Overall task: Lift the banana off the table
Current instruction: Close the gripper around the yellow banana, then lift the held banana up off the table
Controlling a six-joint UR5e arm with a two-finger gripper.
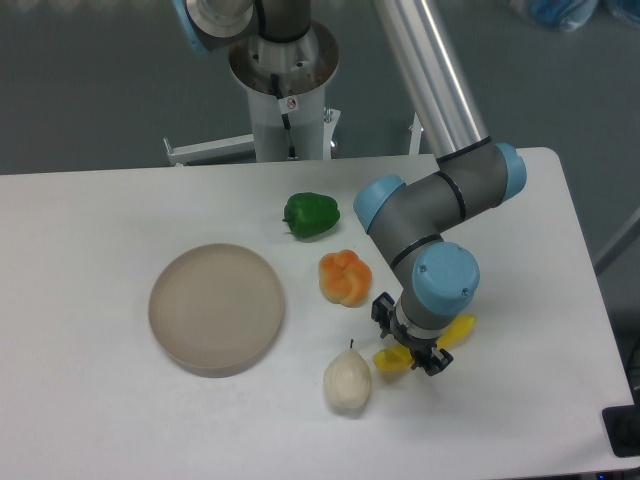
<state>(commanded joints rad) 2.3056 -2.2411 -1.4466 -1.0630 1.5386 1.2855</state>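
Note:
The yellow banana (391, 358) lies on the white table (90, 410), right of the cream pear. Only its two ends show, and my arm covers its middle. My gripper (406, 338) points straight down over that middle. Its black fingertips (380, 307) stand apart, one on each side of the fruit, low near the tabletop. The jaws look open around the banana, with no visible squeeze on it.
A cream pear (347, 381) stands just left of the banana's end. An orange pepper (345, 277) and a green pepper (311, 214) sit further back. A round beige plate (217, 308) rests at the left. The table's right edge is close by.

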